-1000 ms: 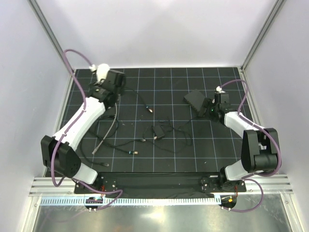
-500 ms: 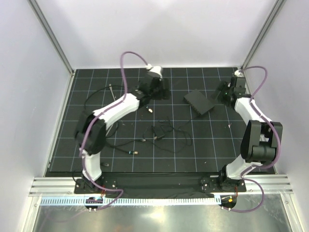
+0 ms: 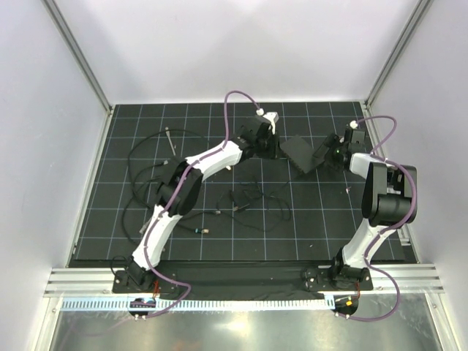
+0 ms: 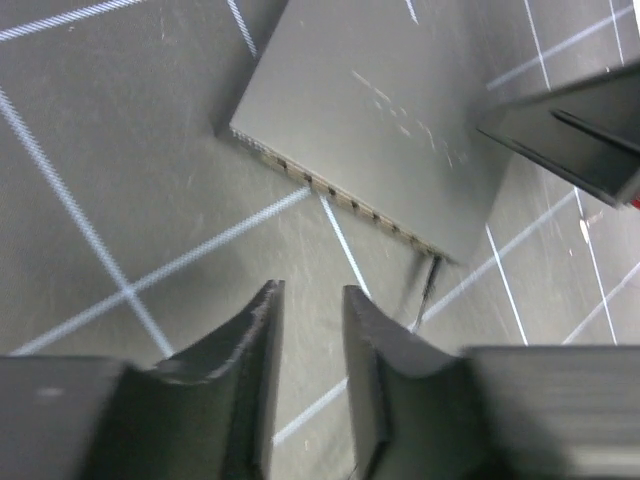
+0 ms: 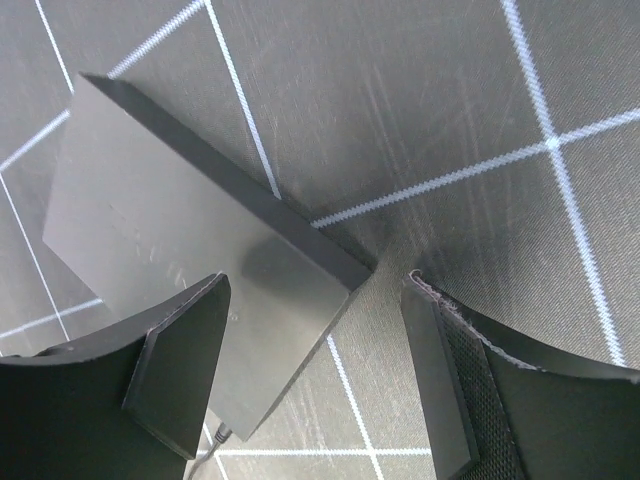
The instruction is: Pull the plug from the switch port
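Flat matte-black rectangular box (image 4: 370, 130) on the gridded mat (image 4: 100, 200), probably light: brace it. Small dark plug (image 4: 432, 270) sits in its end switch port (image 4: 437, 257); you pinch the stiff body, not the thin cable (image 4: 421, 300). Left gripper (image 4: 310, 292) narrowly parted, empty; right gripper (image 5: 315, 285) wide, straddling a box corner.

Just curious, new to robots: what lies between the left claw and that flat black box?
Only bare gridded mat, in the left wrist view, separates the left gripper from the black box; its plugged cable sits off to one side.
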